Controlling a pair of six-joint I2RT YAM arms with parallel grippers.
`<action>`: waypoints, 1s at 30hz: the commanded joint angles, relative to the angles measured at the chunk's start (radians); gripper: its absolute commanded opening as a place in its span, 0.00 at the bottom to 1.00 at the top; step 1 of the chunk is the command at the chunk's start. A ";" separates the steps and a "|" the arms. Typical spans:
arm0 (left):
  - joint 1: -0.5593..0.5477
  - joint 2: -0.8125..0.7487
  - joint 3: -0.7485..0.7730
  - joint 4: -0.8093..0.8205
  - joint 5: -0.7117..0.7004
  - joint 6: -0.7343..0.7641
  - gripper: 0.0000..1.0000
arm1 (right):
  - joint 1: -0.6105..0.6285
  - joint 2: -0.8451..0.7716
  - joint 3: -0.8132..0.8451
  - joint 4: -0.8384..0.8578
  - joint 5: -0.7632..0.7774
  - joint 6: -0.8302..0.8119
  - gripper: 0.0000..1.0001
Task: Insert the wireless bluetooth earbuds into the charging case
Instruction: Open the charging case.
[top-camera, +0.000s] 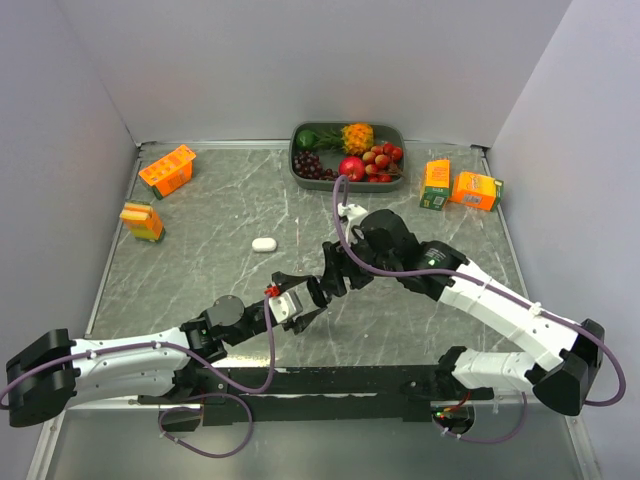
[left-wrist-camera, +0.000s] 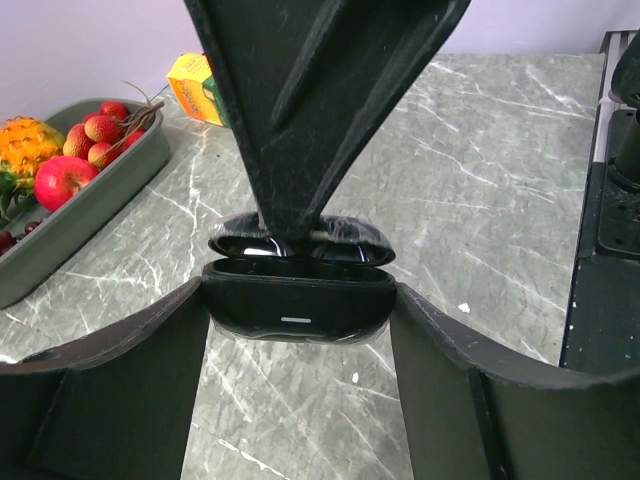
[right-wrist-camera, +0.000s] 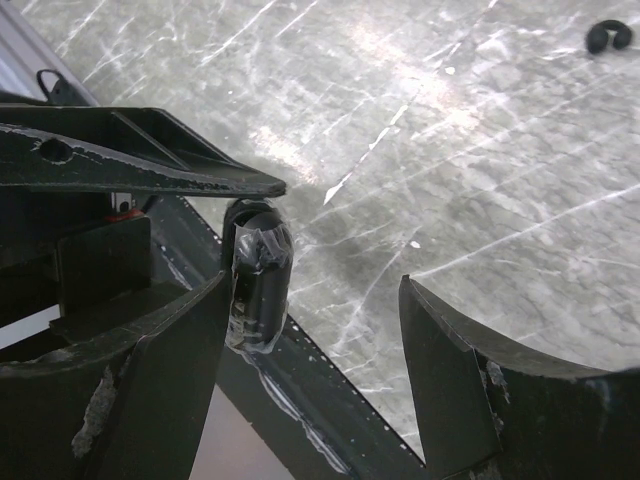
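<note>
The black charging case (left-wrist-camera: 295, 312) hangs well above the marble, and my left gripper (left-wrist-camera: 298, 350) is shut on its two ends. Its lid (left-wrist-camera: 345, 240) stands slightly ajar. A finger (left-wrist-camera: 310, 120) of my right gripper comes down onto the lid from above. In the right wrist view the case (right-wrist-camera: 258, 285) shows edge-on beside that finger, and the right gripper (right-wrist-camera: 315, 285) is open with a wide gap on the other side. From above, both grippers meet mid-table: left (top-camera: 303, 308), right (top-camera: 322, 285). No earbuds show; the inside of the case is hidden.
A white case (top-camera: 264, 244) lies left of centre. A grey fruit tray (top-camera: 400, 182) stands at the back, with orange cartons to the left (top-camera: 166, 170) (top-camera: 142, 221) and right (top-camera: 435, 185) (top-camera: 476, 190). A small black curled thing (right-wrist-camera: 607, 37) lies on the marble.
</note>
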 joint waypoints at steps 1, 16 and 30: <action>-0.005 -0.033 0.011 0.042 -0.011 0.011 0.01 | -0.015 -0.043 0.021 -0.026 0.048 -0.002 0.74; -0.006 -0.019 0.025 0.056 -0.014 0.004 0.01 | -0.021 -0.060 0.030 0.066 -0.092 0.023 0.72; -0.022 -0.014 0.063 0.051 -0.016 0.016 0.01 | -0.021 0.003 0.021 0.039 -0.052 0.032 0.56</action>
